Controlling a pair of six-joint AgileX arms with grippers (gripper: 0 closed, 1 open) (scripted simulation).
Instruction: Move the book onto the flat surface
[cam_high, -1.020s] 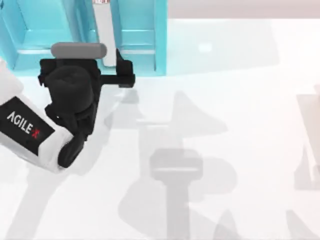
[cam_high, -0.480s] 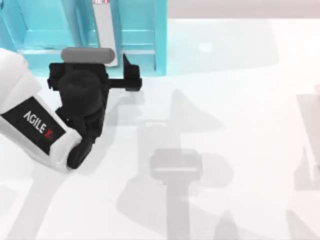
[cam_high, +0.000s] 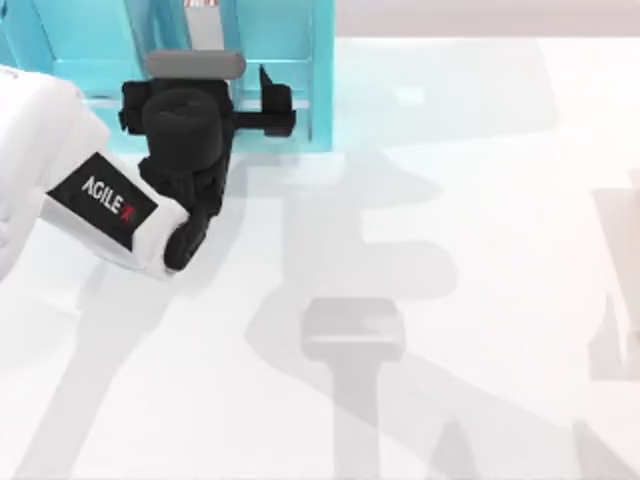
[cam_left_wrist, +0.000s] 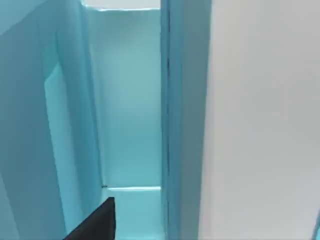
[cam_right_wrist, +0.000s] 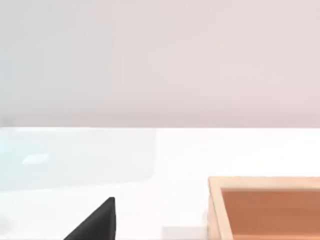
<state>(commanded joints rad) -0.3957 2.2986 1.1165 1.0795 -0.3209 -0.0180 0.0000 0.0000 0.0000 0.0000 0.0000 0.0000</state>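
Top view: your left gripper (cam_high: 262, 96) sits at the far-left shelf (cam_high: 322, 70).
You cannot tell its opening; the book (cam_high: 203, 22) stands shelved behind it.

The bench (cam_high: 480, 200) is a big glossy white top with soft grey shadows across it. Up around 11 o'clock a turquoise shelf (cam_high: 322, 80) stands on it, split by upright dividers, and a book (cam_high: 203, 25) stands on edge in one of the slots, grey page edges up with a red-and-white mark at its far end. From the right wrist camera there's also an orange-brown tray (cam_right_wrist: 265, 207) with a pale rim sitting on the white top.
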